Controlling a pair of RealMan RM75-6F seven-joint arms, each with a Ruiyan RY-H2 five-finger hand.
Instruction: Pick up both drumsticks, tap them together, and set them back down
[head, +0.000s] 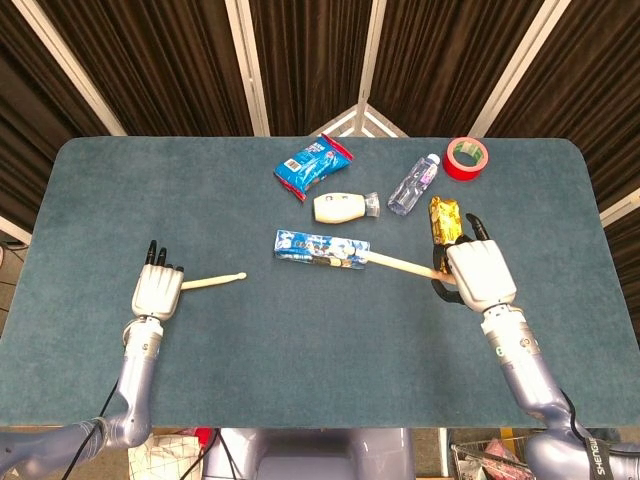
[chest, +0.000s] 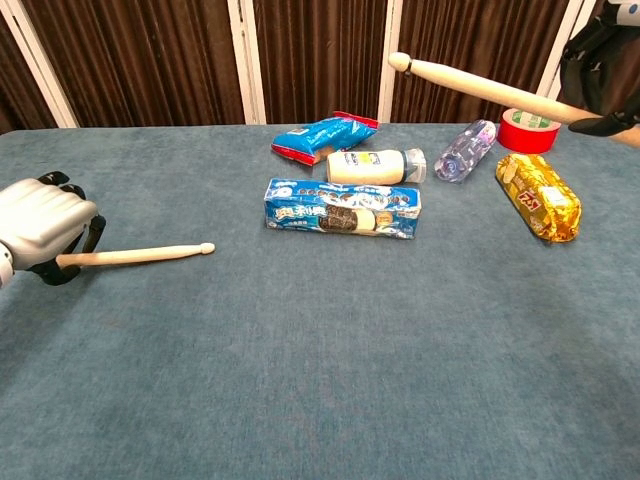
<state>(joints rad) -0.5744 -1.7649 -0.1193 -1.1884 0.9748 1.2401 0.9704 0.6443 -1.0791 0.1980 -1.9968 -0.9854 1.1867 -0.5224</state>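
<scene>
Two drumsticks are held, one in each hand, above a blue-grey tabletop (head: 300, 330). The left drumstick (head: 212, 282) is gripped at its butt end by the left hand (head: 157, 292), whose fingers are curled around it near the left edge of the tabletop; in the chest view the stick (chest: 140, 256) is seen projecting from the closed hand (chest: 40, 240) with its tip pointing toward the middle, low over the cloth, though whether it touches the surface cannot be told. The right drumstick (head: 402, 265) is clasped by the right hand (head: 478, 275) toward the right edge; in the chest view it (chest: 480, 88) is seen raised well above the table, tilted with its tip up and toward the centre, and only a dark part of the right hand (chest: 600, 70) is shown at the frame's corner.

Several other things are laid toward the far edge. A long blue biscuit pack (head: 320, 248) is set near the centre, with the right stick's tip seen just beside its end from above. Behind it a small white bottle (head: 345, 207) is laid on its side, and a blue snack bag (head: 313, 165) is placed further back. A clear water bottle (head: 414, 183) is laid beside a red tape roll (head: 465, 157) near the far right corner, and a gold-wrapped pack (head: 446, 219) is found just beyond the right hand.
</scene>
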